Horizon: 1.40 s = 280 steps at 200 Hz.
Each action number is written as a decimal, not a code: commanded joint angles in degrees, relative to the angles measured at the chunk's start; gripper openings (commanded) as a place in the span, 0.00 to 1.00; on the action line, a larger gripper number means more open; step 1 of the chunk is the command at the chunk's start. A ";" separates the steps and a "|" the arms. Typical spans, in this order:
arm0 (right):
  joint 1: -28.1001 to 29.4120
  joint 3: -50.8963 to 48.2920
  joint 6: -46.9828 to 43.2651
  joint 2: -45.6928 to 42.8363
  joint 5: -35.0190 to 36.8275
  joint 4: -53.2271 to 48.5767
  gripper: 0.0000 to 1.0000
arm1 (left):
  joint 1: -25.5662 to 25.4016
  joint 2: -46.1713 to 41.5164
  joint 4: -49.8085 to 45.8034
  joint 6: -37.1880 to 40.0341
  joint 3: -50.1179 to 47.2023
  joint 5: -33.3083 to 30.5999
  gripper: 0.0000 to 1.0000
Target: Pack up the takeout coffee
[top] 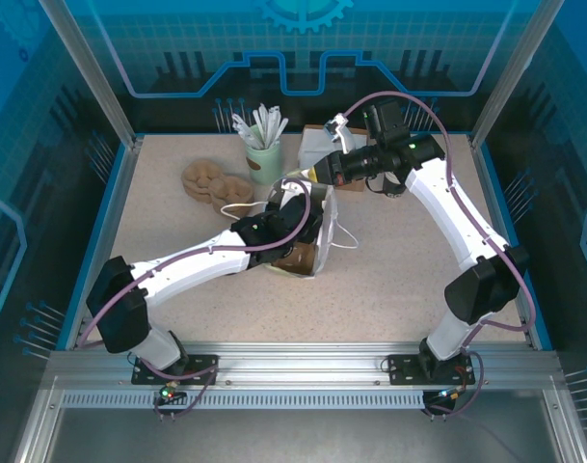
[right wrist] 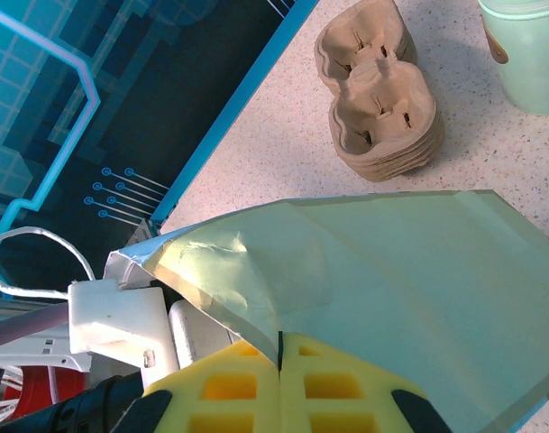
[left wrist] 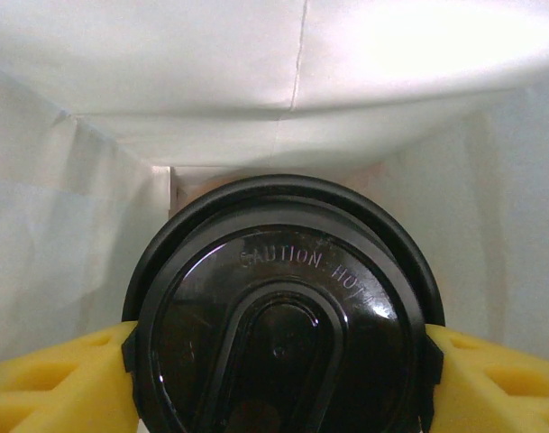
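The takeout coffee [left wrist: 283, 316] is seen from above in the left wrist view, its round black lid marked "CAUTION HOT". My left gripper [left wrist: 279, 361] holds it, a yellow pad [left wrist: 58, 379] pressed against each side of the lid. White walls of the paper bag [left wrist: 301, 81] surround the cup on all sides, so the cup is inside the bag. From above, the left gripper [top: 291, 214] reaches into the bag [top: 324, 224] at mid-table. My right gripper [right wrist: 280, 347] is shut on the bag's rim [right wrist: 256, 298], holding it from the far side [top: 317, 176].
A mint-green cup of white stirrers [top: 264, 154] stands behind the bag, also at the right wrist view's top right [right wrist: 526, 54]. A stack of brown pulp cup carriers [top: 211, 183] [right wrist: 378, 99] lies to its left. The bag's handle loop [top: 346, 236] sticks out in the air to the right.
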 commanded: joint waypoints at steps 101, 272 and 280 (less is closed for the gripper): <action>1.40 -1.40 2.17 -0.03 -1.12 1.93 0.00 | -0.24 0.71 -4.75 -0.95 2.54 -4.49 0.72; 1.40 -0.41 2.35 0.69 0.21 0.58 0.00 | -0.21 -0.84 -5.07 -1.44 0.47 -4.80 0.72; 1.37 -0.41 2.34 0.58 0.25 0.74 0.00 | -0.21 -0.29 -5.75 -1.87 0.69 -4.76 0.72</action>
